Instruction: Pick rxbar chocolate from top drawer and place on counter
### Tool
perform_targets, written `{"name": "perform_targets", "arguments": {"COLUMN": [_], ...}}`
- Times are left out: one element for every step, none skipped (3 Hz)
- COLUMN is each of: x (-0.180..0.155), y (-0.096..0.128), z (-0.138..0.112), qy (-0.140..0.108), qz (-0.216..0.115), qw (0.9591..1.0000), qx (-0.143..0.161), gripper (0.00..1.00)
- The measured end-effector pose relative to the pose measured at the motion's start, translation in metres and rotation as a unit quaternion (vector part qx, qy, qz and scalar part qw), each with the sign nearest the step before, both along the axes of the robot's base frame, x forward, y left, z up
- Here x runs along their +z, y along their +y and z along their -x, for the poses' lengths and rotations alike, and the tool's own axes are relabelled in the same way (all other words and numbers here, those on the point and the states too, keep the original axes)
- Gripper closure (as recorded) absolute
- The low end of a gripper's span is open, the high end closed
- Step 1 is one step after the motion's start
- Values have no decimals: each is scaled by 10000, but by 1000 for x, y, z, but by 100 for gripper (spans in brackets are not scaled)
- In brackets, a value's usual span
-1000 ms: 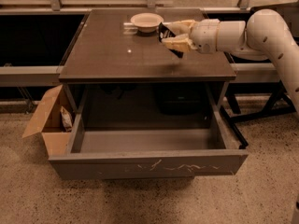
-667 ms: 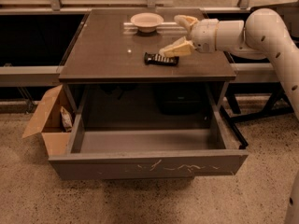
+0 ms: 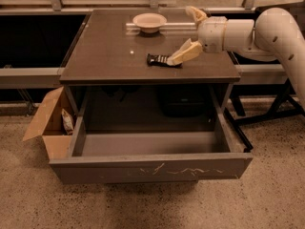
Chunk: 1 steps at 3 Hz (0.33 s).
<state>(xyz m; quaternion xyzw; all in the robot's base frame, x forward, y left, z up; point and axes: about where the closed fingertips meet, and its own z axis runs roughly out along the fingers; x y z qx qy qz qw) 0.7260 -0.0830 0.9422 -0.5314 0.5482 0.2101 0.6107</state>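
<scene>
The rxbar chocolate (image 3: 158,60), a small flat black wrapper, lies on the dark brown counter (image 3: 109,56) right of its middle. My gripper (image 3: 189,35) hovers over the counter's right side, open and holding nothing. Its lower finger (image 3: 185,53) points down-left, and its tip overlaps the bar's right end; I cannot tell whether they touch. Its upper finger (image 3: 196,13) points up and back. The grey top drawer (image 3: 150,168) is pulled out below the counter, and its visible floor is bare except for dark objects at the back.
A pale bowl (image 3: 149,21) stands at the back of the counter. A brown cardboard box (image 3: 47,123) with a pale snack packet (image 3: 67,121) sits on the floor left of the drawer. A black stand's legs (image 3: 259,120) are on the right.
The gripper let go of the rxbar chocolate, which now lies on the counter. The fingers have spread wide and the gripper has risen a little.
</scene>
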Motion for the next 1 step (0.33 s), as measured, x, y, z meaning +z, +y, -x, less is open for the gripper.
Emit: {"name": "perform_targets", "arguments": {"x": [19], "y": [2], "z": [23], "qy": [-418], "qz": [3], "qw": [9990], "qx": [141], "gripper": [0]}}
